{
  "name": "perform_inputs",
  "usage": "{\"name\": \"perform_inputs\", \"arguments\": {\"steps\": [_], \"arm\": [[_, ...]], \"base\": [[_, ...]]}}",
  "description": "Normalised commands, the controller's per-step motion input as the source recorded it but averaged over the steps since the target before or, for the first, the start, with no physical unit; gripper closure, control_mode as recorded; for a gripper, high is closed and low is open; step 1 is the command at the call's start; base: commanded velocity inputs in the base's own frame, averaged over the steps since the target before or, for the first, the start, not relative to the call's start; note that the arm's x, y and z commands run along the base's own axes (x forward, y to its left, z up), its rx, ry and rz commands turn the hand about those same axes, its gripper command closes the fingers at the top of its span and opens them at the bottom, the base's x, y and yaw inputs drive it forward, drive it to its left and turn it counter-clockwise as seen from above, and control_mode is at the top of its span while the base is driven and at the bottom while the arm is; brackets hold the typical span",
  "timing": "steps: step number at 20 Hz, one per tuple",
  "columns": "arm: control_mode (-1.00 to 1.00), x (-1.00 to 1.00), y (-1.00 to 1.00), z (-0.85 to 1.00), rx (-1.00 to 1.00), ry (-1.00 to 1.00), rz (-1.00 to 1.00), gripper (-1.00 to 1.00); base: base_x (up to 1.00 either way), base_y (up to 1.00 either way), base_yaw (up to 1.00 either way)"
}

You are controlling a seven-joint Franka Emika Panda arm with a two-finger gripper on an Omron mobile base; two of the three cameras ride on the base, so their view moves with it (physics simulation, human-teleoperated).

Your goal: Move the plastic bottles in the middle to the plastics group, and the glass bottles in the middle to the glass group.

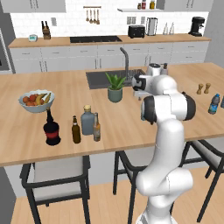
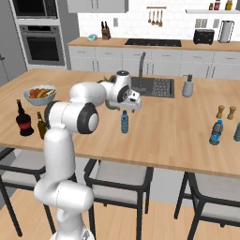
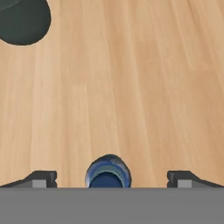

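The light-blue plastic bottle (image 2: 124,122) stands mid-counter. In the hand view I look straight down on its blue cap (image 3: 108,173), which sits between my two spread fingertips (image 3: 41,178). My gripper (image 2: 131,108) hangs open just above the bottle, holding nothing. The grey-blue glass bottle (image 1: 87,120) and the small amber bottle (image 1: 96,127) stand near the counter's front. Left of them is the glass group: a dark brown slim bottle (image 1: 76,130) and a black round bottle (image 1: 51,129). The plastics group, deeper-blue bottles (image 2: 216,132), stands at the far right.
A potted plant (image 1: 115,89) stands in front of the sink (image 1: 98,78), and its pot (image 3: 22,17) shows in the hand view. A fruit bowl (image 1: 36,100) sits at the left. Two shakers (image 2: 225,112) and a soap dispenser (image 2: 188,86) stand on the right. Stools line the counter's front edge.
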Motion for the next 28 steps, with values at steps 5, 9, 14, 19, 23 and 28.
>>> {"name": "perform_inputs", "arguments": {"steps": [5, 9, 14, 19, 23, 28], "arm": [[-1.00, 0.00, 0.00, -0.26, 0.00, 0.01, 0.00, -1.00], [-1.00, 0.00, 0.00, -0.20, 0.00, 0.00, 0.00, -1.00], [-1.00, 0.00, 0.00, -0.12, 0.00, 0.00, 0.00, -1.00], [-1.00, 0.00, 0.00, -0.11, 0.00, 0.00, 0.00, 1.00], [-1.00, -0.05, 0.00, -0.13, 0.00, 0.00, 0.00, 1.00], [-1.00, -0.12, 0.00, -0.18, 0.00, 0.00, -0.03, 1.00]], "base": [[0.00, 0.00, 0.00], [0.00, 0.00, 0.00], [0.00, 0.00, 0.00], [0.00, 0.00, 0.00], [0.00, 0.00, 0.00], [0.00, 0.00, 0.00]]}}
